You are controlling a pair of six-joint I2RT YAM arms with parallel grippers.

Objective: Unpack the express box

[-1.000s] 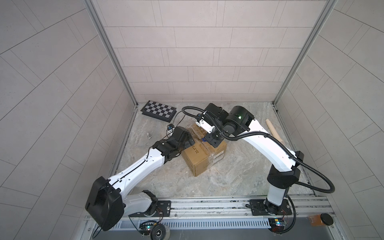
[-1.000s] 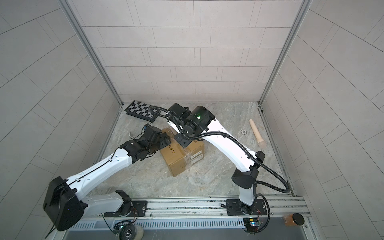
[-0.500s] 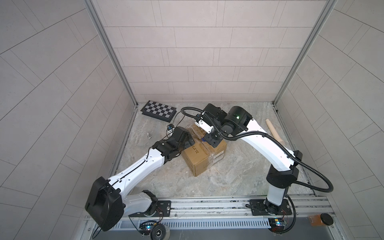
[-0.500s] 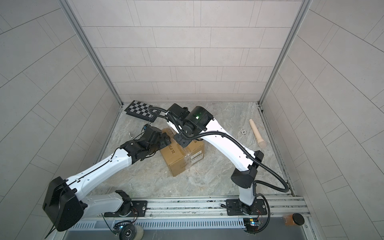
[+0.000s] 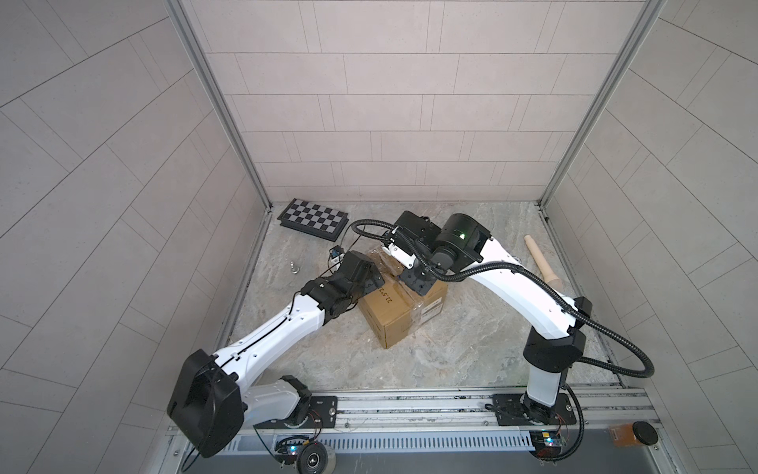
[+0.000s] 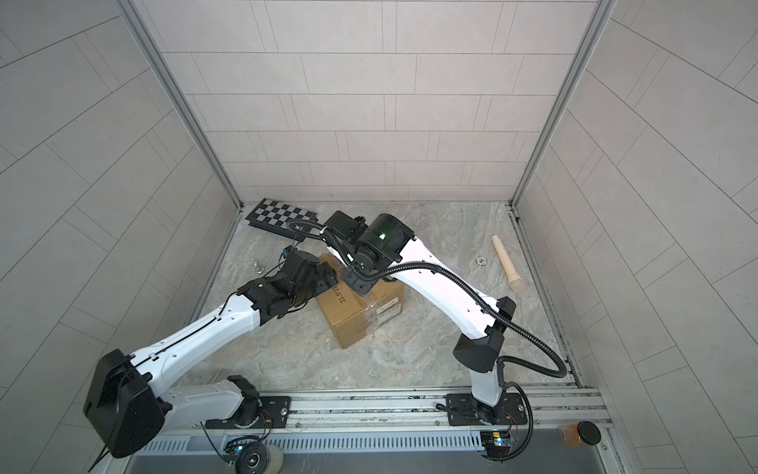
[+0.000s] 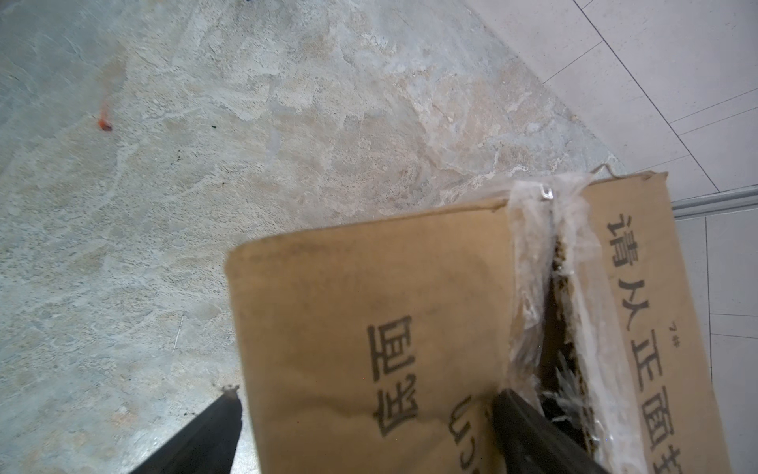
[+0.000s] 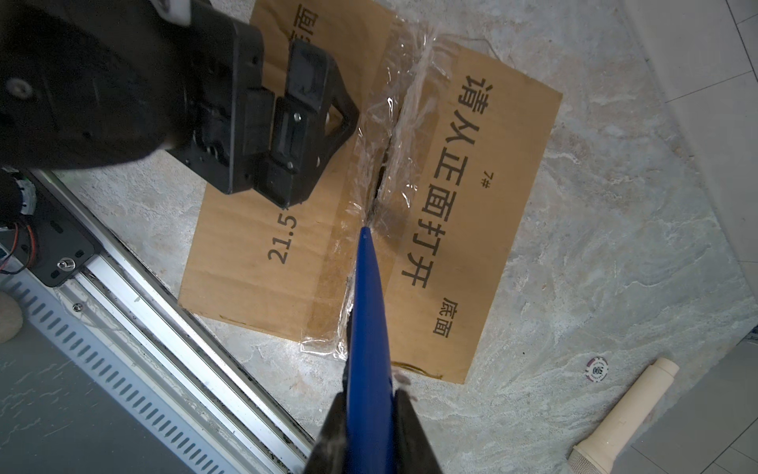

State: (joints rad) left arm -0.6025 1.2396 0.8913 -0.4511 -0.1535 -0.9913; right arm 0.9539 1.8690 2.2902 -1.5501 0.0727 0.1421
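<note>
The express box [image 5: 400, 316] [image 6: 352, 316], a brown carton with black print, stands mid-floor. Clear tape [image 8: 393, 123] runs along its top seam, which is split open [image 8: 379, 180]. My left gripper [image 7: 365, 400] [image 5: 371, 277] is open and straddles the box's left top flap [image 7: 369, 307]. One finger [image 7: 221, 414] is outside the box's edge and the other finger [image 7: 517, 414] is at the slit. My right gripper [image 8: 371, 396] [image 5: 418, 281] is shut on a blue pointed tool [image 8: 367, 307]. The tool's tip rests in the seam.
A chequered board [image 5: 313, 219] lies at the back left. A cream microphone and a poker chip [image 8: 597, 369] lie to the right of the box. A small metal piece [image 5: 294, 267] is by the left wall. The arms' rail [image 5: 410, 406] runs along the front.
My right wrist has crept slightly to the left over the box, with the blue tool still in it. The left arm and the box have not moved.
</note>
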